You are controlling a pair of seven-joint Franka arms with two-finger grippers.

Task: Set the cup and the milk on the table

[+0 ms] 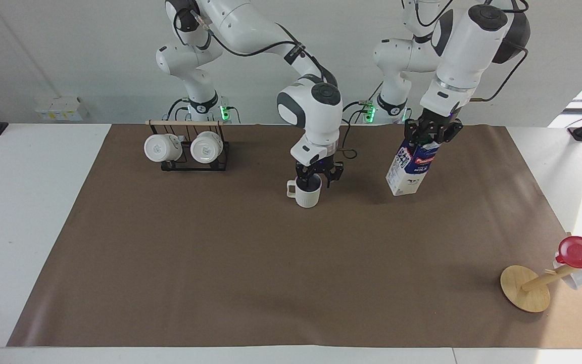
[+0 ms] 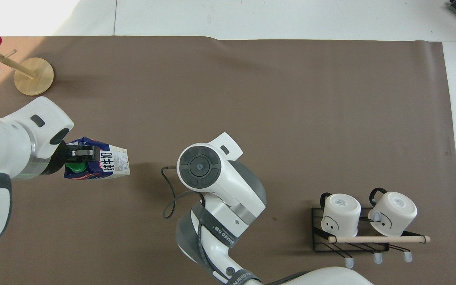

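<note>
The right end effector (image 1: 315, 178), fingers spread, straddles the cup (image 1: 307, 192); lifting could snag it. The left end effector (image 1: 431, 137) clamps the upright milk (image 1: 408, 171), at the cup's 3 o'clock; release now might topple it.

Cup (image 1: 307, 193): one. Milk (image 1: 408, 168): one. White mugs (image 1: 162, 147): three. Red cup (image 1: 576, 252): one.

Surface (image 1: 28, 212): white top, covered by wide brown paper sheet (image 1: 250, 273). On paper: off-white cup (image 1: 307, 192), upright, mid-table; black wire rack (image 1: 195, 156) with two white mugs, toward right arm's end; round wooden stand base (image 1: 525, 288), toward left arm's end, farthest from robots.
</note>
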